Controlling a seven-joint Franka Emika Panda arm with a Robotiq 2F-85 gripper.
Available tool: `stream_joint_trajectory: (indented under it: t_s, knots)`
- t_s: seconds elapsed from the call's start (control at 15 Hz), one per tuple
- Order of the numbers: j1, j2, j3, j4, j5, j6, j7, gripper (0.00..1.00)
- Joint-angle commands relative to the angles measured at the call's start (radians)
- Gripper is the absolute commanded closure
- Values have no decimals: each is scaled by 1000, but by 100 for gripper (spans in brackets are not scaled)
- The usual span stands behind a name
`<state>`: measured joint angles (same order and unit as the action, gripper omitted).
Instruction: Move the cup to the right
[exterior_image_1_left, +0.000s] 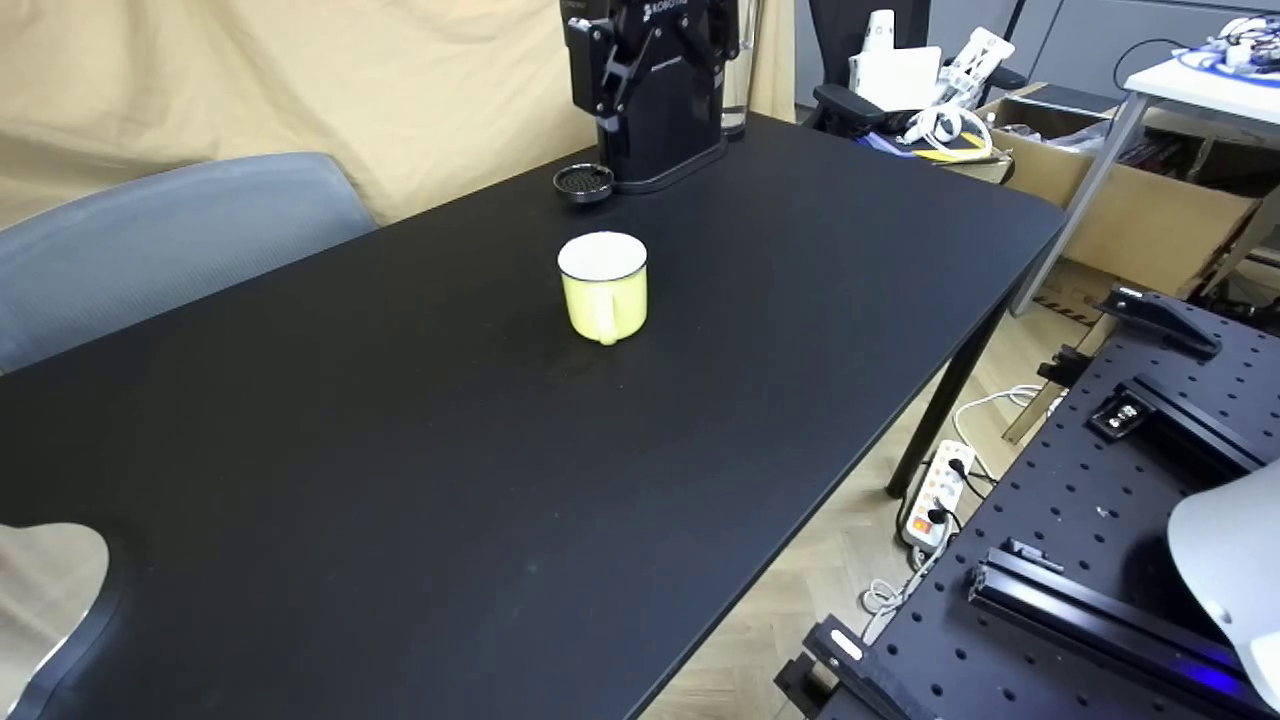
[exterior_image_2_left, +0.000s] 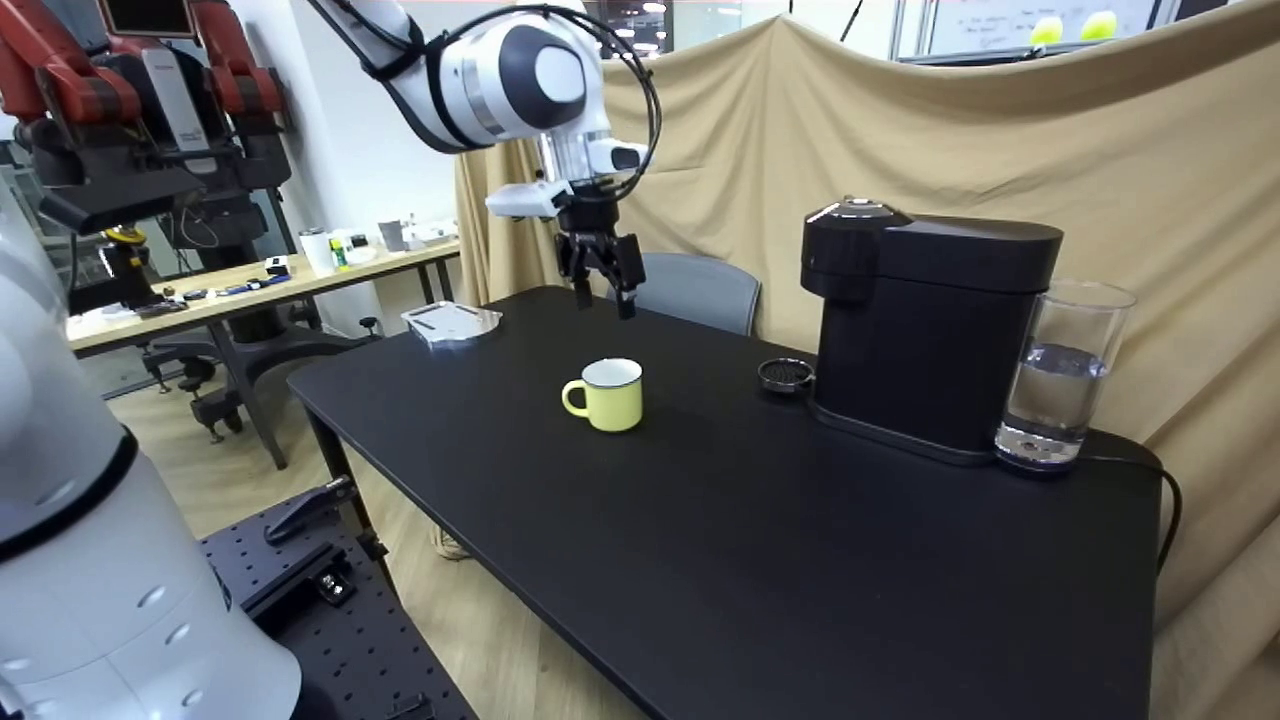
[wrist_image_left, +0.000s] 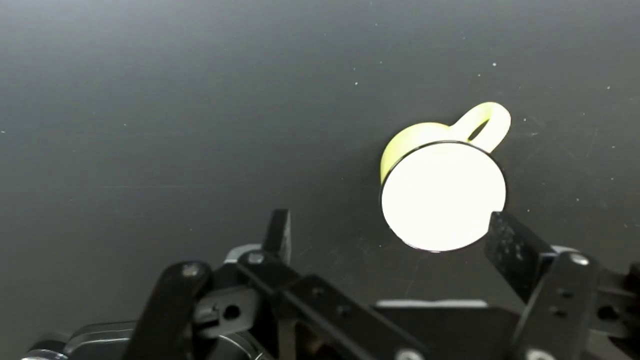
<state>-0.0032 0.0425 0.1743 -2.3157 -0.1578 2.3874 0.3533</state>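
Note:
The pale-yellow cup stands upright on the black table, with a white inside, a thin dark rim and a handle. It shows in both exterior views and in the wrist view. My gripper is open and empty, well above the table and apart from the cup; it shows in the second exterior view. In the wrist view my gripper has its fingers wide apart. The cup lies ahead of them, toward the right finger, whose tip covers a little of the cup's rim. The handle points away from the gripper.
A black coffee machine stands at the table's back edge, with a small round black drip tray at its foot. A clear glass container with water stands beside it. A silvery plate lies at the far table end. A chair stands behind.

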Motion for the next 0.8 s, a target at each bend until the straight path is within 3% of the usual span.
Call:
stream_joint_trajectory:
  t_s: [0.0,0.33,0.73]
  knots:
    - [49,90,-48,64,-11,57,25,0]
    - [68,77,-72,33,12,84,7,0]
    - [93,167,-109,45,4,122,57,0]
